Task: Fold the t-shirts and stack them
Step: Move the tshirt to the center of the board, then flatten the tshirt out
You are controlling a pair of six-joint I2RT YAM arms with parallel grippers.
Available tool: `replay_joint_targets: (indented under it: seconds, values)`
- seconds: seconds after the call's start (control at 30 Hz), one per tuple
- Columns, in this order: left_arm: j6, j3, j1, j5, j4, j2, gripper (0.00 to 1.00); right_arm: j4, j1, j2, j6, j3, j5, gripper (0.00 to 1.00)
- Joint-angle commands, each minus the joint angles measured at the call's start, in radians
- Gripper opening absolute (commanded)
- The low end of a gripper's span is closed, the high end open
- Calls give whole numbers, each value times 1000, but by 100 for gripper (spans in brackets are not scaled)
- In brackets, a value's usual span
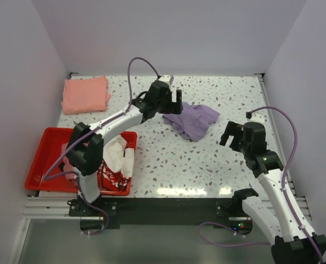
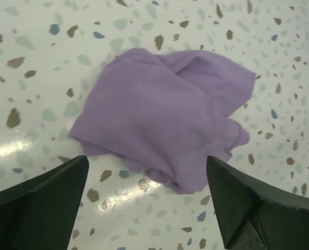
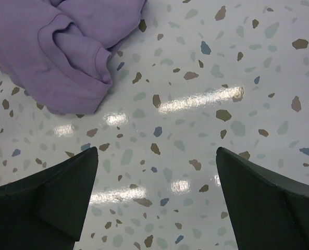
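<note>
Left fingers point(image 2: 39, 203) are spread apart just beside the crumpled lavender t-shirt point(image 2: 164, 114) on the counter point(image 2: 39, 52); right fingers point(image 3: 269, 198), likewise apart, are positioned near it.

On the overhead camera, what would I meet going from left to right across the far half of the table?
Folded salmon-pink t-shirt → crumpled lavender t-shirt → right gripper.

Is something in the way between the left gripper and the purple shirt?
No, nothing visible is. The left gripper hangs open right by the crumpled purple t-shirt, with only bare speckled table around the shirt. The right gripper is off at the shirt's other side, not between them.
</note>
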Motion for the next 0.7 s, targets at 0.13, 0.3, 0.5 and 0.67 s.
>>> replay_joint_targets:
  seconds: [0.13, 0.3, 0.5, 0.67]
  values:
    - [-43, -243, 4, -239, -57, -255, 100, 5, 0, 36, 23, 39, 40, 99]
    - [-130, -308, 38, -225, -59, -220, 100, 20, -2, 96, 48, 55, -15, 99]
    - [-203, -297, 185, 68, 64, -95, 87, 18, 0, 130, 48, 63, -54, 99]
    - [-206, -231, 198, 134, 137, -7, 82, 11, -2, 121, 34, 52, -23, 99]
